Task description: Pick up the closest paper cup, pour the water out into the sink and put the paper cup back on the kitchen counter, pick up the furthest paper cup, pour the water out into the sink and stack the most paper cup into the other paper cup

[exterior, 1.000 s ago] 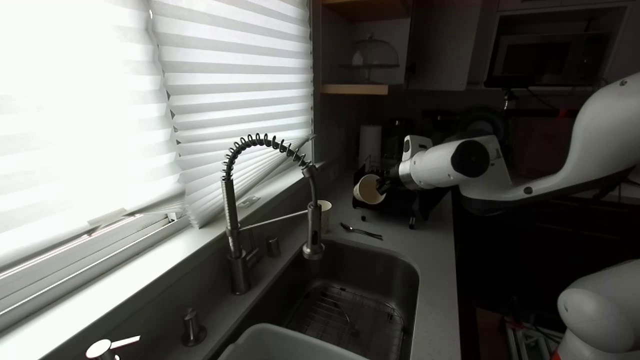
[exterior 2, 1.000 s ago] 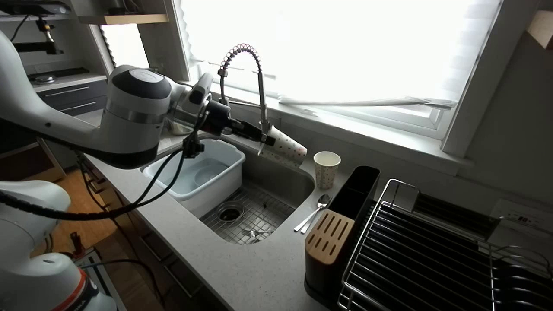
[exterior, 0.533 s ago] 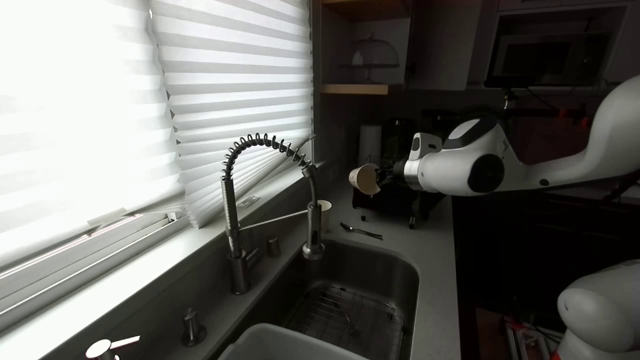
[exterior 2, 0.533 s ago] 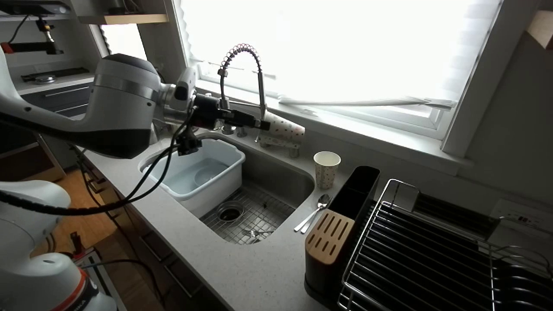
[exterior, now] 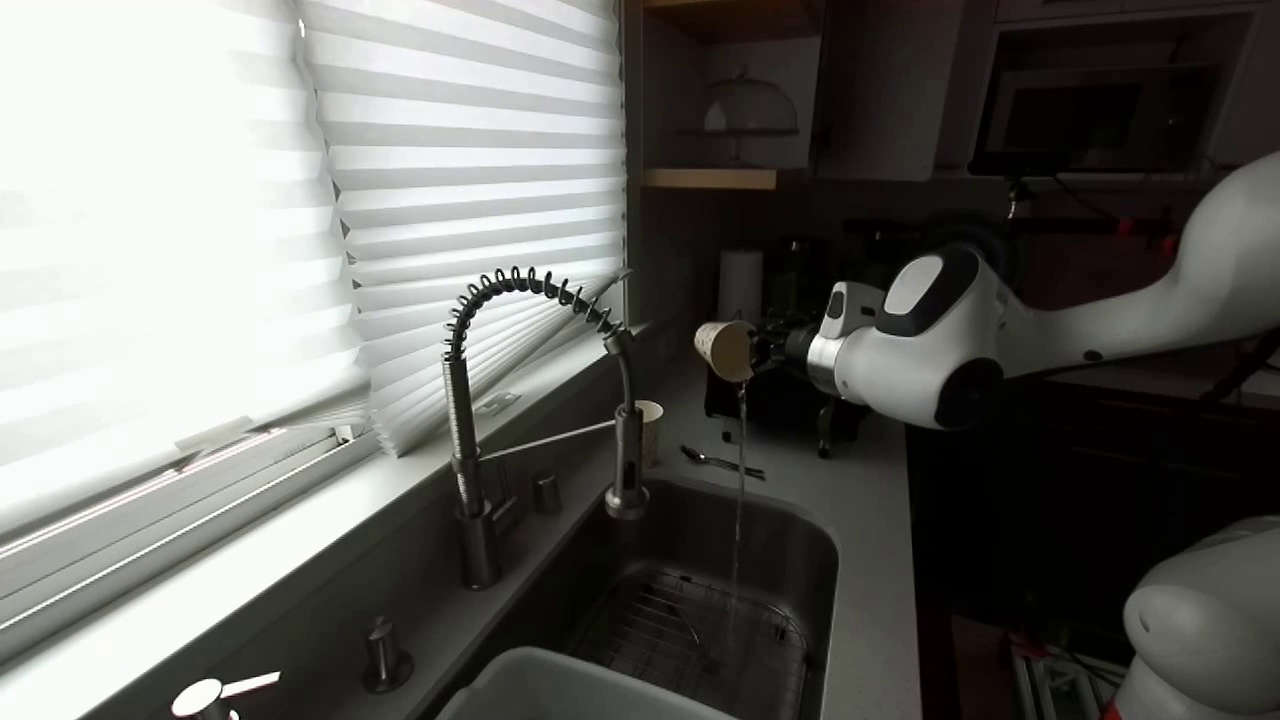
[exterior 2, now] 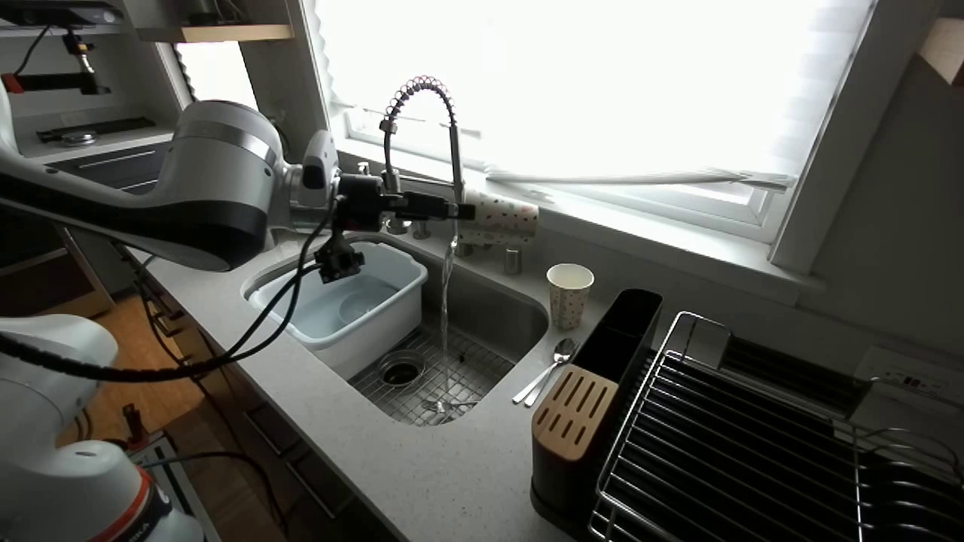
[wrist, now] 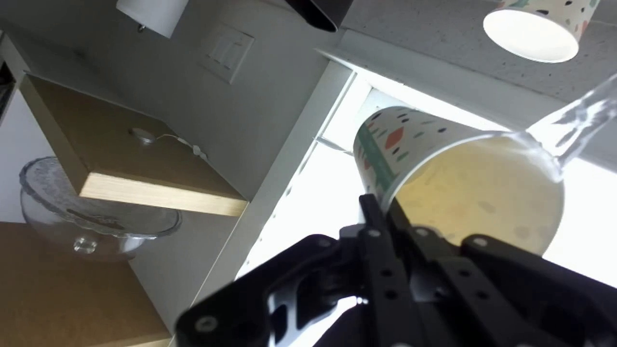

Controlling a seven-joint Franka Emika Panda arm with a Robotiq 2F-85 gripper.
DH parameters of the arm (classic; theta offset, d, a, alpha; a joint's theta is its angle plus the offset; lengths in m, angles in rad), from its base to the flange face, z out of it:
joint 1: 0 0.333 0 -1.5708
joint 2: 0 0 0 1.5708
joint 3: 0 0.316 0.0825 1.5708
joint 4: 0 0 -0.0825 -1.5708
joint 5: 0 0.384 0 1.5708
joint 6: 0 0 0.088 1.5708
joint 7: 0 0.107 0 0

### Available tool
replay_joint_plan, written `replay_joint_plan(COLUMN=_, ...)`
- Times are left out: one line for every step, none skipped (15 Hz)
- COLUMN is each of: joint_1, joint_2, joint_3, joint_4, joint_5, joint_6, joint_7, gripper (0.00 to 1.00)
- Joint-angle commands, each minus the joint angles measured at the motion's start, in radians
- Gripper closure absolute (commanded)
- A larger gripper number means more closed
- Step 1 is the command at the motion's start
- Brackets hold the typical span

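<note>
Pale ctr [exterior 2: 452,474] rnd sink [exterior 2: 497,312], nr bright blinds [exterior: 480,150].

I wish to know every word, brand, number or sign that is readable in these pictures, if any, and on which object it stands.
No text can be read with certainty.
Robot base: lettering at the bottom edge of an exterior view, cut off and too small to read.
Wall plate at the right of that view: reddish marks, too small to read.
Held paper cup and standing paper cup: coloured shapes, no letters visible.
</note>
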Motion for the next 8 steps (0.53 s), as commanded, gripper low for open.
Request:
replay_joint_plan(joint_1=0.025, joint_2=0.03, joint_3=-0.011, joint_4=-0.013, joint_5=-0.09, joint_6=-0.06, joint_7=0.093, gripper=0.99)
replay_joint_plan(joint_1=0.026, joint_2=0.035, joint_3=-0.011, joint_4=-0.014, joint_5=-0.105, joint_6=-0.07, joint_7=0.107, gripper=0.99)
replay_joint_plan(joint_1=0.026, joint_2=0.039, joint_3=-0.012, joint_4=-0.015, joint_5=-0.122, joint_6=-0.078, joint_7=0.121, gripper=0.99)
replay_joint_plan(joint_1=0.027, joint_2=0.042, joint_3=-0.013, joint_4=-0.016, joint_5=-0.14, joint_6=-0.084, joint_7=0.133, gripper=0.99)
replay_joint_plan(joint_1=0.026, joint_2=0.046, joint_3=-0.013, joint_4=-0.016, joint_5=-0.152, joint_6=-0.088, joint_7=0.143, gripper=0.99)
replay_joint_plan(joint_1=0.027, joint_2=0.048, joint_3=-0.012, joint_4=-0.018, joint_5=-0.167, joint_6=-0.098, joint_7=0.157, gripper=0.99)
replay_joint_plan(joint_1=0.027, joint_2=0.051, joint_3=-0.013, joint_4=-0.018, joint_5=-0.177, joint_6=-0.101, joint_7=0.166, gripper=0.99)
replay_joint_plan(joint_1=0.031, joint_2=0.052, joint_3=-0.014, joint_4=-0.018, joint_5=-0.191, joint_6=-0.107, joint_7=0.181, gripper=0.99)
